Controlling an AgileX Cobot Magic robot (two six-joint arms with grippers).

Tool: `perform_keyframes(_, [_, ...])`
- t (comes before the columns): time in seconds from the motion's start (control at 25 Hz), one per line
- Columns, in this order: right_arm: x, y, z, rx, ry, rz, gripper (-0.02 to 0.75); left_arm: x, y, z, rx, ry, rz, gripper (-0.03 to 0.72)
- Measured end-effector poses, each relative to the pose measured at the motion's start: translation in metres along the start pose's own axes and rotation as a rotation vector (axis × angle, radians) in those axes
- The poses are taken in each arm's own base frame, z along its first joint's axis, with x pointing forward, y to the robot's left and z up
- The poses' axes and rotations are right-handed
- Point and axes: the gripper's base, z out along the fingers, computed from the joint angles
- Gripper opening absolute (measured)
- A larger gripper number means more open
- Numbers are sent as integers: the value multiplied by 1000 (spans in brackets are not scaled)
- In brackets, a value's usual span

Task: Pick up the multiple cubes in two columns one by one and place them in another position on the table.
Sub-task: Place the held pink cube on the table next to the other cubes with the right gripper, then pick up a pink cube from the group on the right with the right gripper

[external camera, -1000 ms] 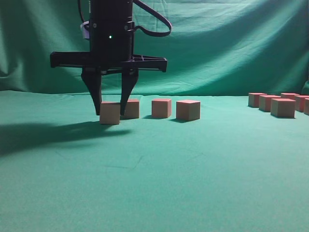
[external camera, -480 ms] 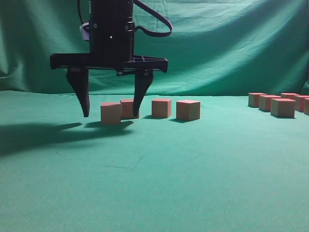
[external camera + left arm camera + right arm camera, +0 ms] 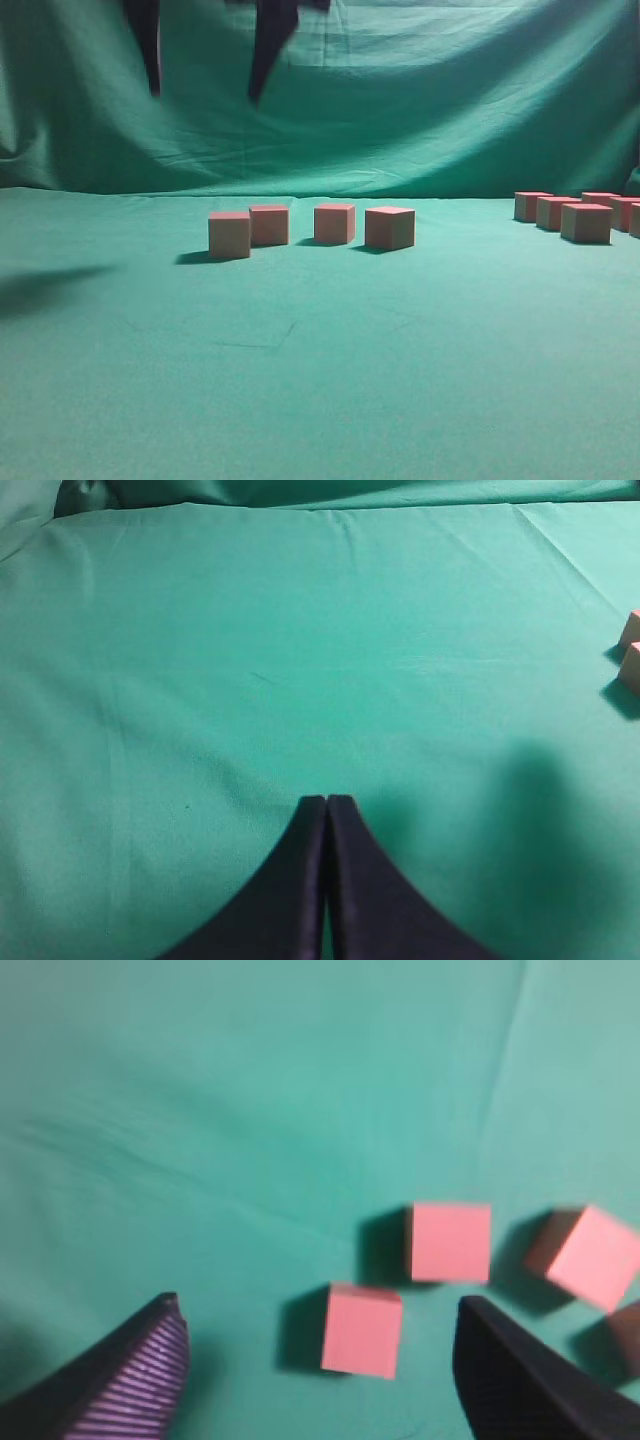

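right gripper [image 3: 205, 70] hangs high with jaws spread, left gripper [image 3: 327, 802] pressed closed.

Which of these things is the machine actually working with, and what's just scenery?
Part of the job:
- four placed cubes
- waiting cubes at far right
- table
- right arm's open fingers, lifted above

Just there:
- green backdrop
- left arm's shut fingers

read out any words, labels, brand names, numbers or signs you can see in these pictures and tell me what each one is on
There is no readable text in any view.
The cubes are plain, with no marks on the faces that show.
The table cloth and the backdrop are bare green fabric.
The right gripper and left gripper show no label or brand.
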Motion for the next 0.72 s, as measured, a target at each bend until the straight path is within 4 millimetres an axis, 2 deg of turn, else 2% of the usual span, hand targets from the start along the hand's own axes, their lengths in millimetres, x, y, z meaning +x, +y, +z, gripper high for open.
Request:
perform_keyframes(0.2, [-11, -14, -96, -38, -187, -128, 538, 0, 0, 0, 0, 0, 0, 0])
perform_keyframes(0.28, [-11, -25, -136, -28, -269, -152, 538, 0, 0, 0, 0, 0, 0, 0])
perform_keyframes(0.44, [-6, -53, -204, 42, -427, -152, 538, 0, 0, 0, 0, 0, 0, 0])
perform_keyframes(0.56, [-3, -79, -237, 77, -496, -122, 538, 0, 0, 0, 0, 0, 0, 0])
perform_keyframes(0.72, [-1, -122, -250, 191, -496, -162, 538, 0, 0, 0, 0, 0, 0, 0])
